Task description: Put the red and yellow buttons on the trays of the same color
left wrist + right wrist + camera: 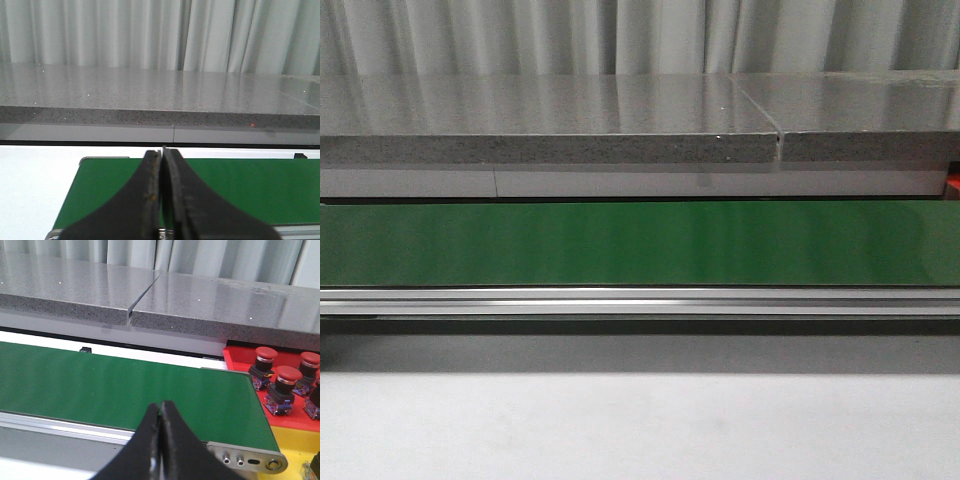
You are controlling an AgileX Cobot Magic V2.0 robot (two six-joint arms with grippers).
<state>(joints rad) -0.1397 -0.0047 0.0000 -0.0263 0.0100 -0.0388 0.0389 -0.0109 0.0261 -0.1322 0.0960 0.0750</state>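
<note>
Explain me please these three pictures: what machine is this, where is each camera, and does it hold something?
This is a robot with two arms. One camera looks forward over a green conveyor belt, with a grey stone counter behind it. The other two cameras sit on the wrists. The left gripper and the right gripper are both shut and hold nothing. Only the right wrist view shows a red tray with red buttons in it, and part of a yellow tray beside the belt's end.
</note>
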